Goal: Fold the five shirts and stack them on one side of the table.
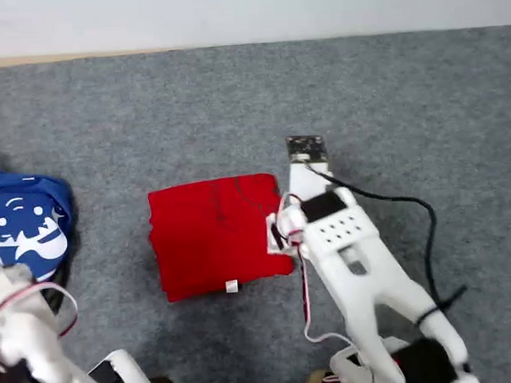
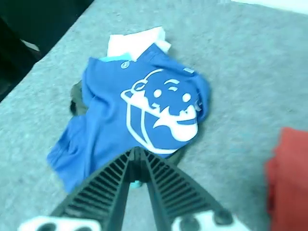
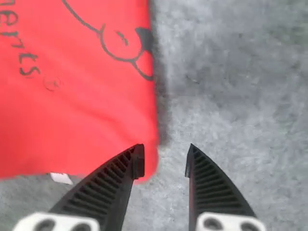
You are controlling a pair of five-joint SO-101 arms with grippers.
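The right gripper (image 3: 163, 156) has its 2 fingers a narrow gap apart and holds nothing. 1 finger is over the corner of the folded red shirt (image 3: 72, 86), the other over the bare grey table (image 3: 231, 72). The left gripper (image 2: 137, 155) is pressed closed and empty, its tips above the edge of the crumpled blue shirt (image 2: 120, 106). That shirt lies on a white garment (image 2: 134, 41) and a dark garment (image 2: 77, 101). In the high view the red shirt lies mid-table, well apart from the blue.

The tabletop (image 1: 404, 92) has a grey, carpet-like surface. A white wall (image 1: 231, 10) borders its far edge.
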